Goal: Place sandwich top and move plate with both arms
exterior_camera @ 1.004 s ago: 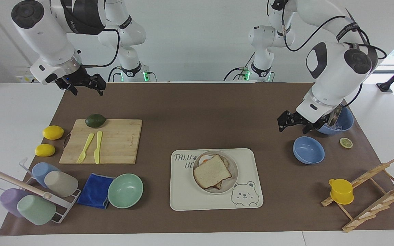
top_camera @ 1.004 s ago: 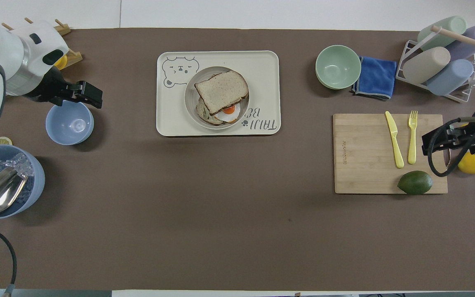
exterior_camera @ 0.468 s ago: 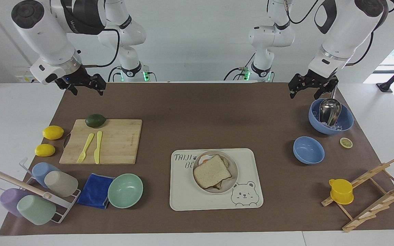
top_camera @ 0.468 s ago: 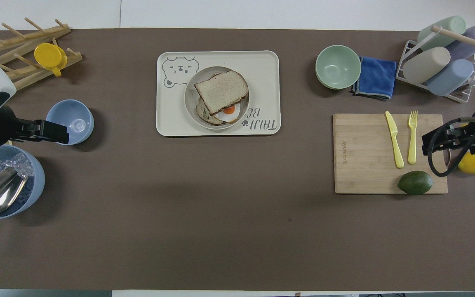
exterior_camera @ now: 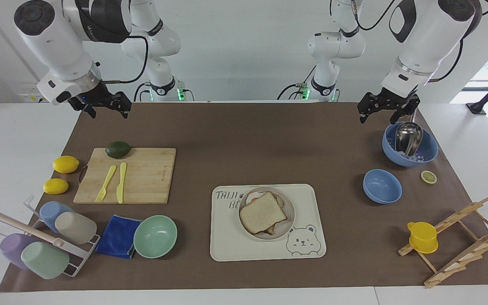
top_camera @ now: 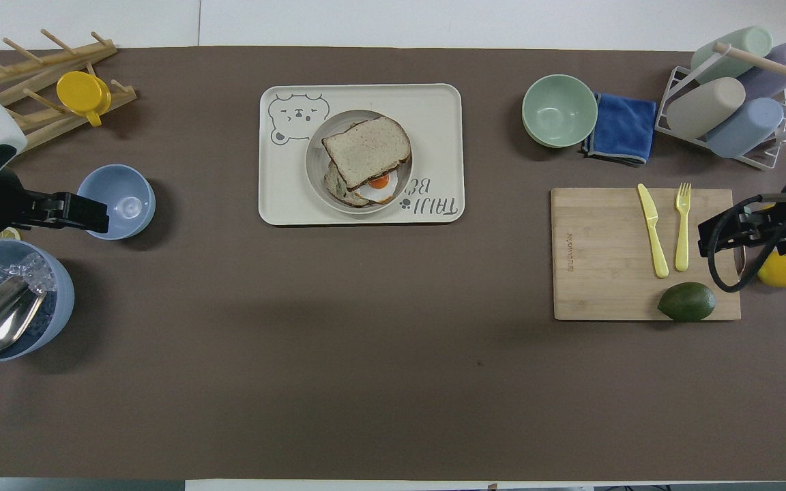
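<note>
Brown table (exterior_camera: 244, 140): three bowls, two lemons.

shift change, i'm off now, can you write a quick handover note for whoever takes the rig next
Left pincer: open, empty, up near the small blue bowl.
Right pincer: open, empty, waiting above the mat's edge near the avocado.
Sandwich top: lying on the egg toast, on the plate, which sits in the bear tray.
Done: top placed.
Left: move the plate with both arms.

My sandwich top (exterior_camera: 263, 212) lay on the egg toast (top_camera: 374, 189), on the plate (exterior_camera: 287, 226), which sat on the tray (exterior_camera: 307, 195).
</note>
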{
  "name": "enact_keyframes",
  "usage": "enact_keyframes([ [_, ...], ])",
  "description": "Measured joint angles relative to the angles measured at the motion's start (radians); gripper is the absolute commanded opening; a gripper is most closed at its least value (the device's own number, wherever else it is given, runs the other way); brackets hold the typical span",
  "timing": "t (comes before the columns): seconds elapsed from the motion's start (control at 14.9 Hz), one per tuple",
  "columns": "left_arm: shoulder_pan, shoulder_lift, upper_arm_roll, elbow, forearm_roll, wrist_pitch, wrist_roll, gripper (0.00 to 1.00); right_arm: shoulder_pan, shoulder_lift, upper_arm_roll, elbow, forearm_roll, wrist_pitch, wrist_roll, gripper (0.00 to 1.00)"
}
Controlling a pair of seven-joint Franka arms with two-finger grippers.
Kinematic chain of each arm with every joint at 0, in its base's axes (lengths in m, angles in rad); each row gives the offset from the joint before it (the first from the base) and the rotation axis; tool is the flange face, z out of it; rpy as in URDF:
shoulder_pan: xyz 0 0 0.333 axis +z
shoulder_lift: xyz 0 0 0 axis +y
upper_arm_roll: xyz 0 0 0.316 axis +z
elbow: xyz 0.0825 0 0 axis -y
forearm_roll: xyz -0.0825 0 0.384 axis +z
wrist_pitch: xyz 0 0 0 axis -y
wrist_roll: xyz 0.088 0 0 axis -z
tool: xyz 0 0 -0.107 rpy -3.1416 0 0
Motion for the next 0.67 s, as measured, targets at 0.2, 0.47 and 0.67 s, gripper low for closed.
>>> enact_keyframes([
  [0.2,0.000,-0.001,-0.013,0.054,0.016,-0.089,-0.014,1.00,0.000,0.000,0.000,0.000,0.000,0.000,0.000,1.00],
  [0.47,0.001,0.001,-0.014,0.005,0.014,-0.056,-0.038,1.00,0.000,0.000,0.000,0.000,0.000,0.000,0.000,1.00],
  [0.67,0.002,0.001,-0.013,0.003,-0.013,-0.041,-0.045,1.00,0.000,0.000,0.000,0.000,0.000,0.000,0.000,1.00],
])
